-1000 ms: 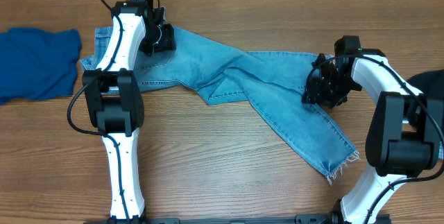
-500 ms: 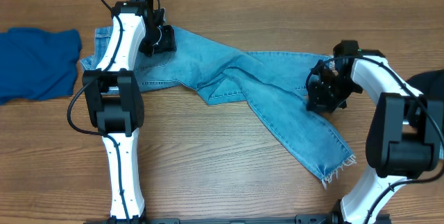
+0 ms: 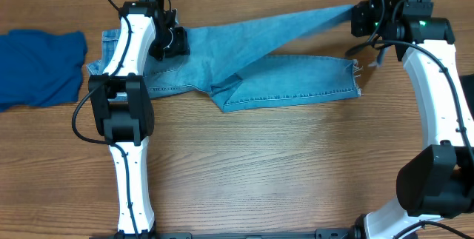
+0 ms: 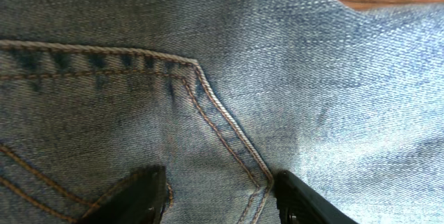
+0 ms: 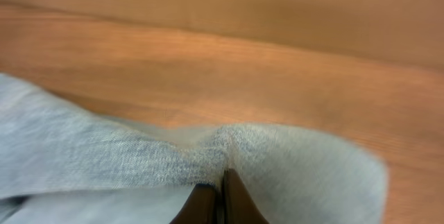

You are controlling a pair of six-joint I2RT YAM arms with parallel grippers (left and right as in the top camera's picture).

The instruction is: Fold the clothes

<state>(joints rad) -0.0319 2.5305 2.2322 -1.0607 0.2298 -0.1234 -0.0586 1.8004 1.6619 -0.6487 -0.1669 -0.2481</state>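
Wooden table [image 3: 259,165], jeans [image 3: 296,87] lengthwise left-right, waist left, one leg pinched in right claw [image 5: 214,195], left claw [image 4: 220,193] parted on denim

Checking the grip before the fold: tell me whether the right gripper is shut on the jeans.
Yes, in the right wrist view the right gripper pinches a fold of the jeans between its closed jaws.

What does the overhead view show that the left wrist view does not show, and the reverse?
Only overhead: the whole jeans, one leg held by the shut right jaws, and a blue garment at the left. Only left wrist: the pocket stitching close up, near the left jaws, which stand apart. Both: pale-blue denim.
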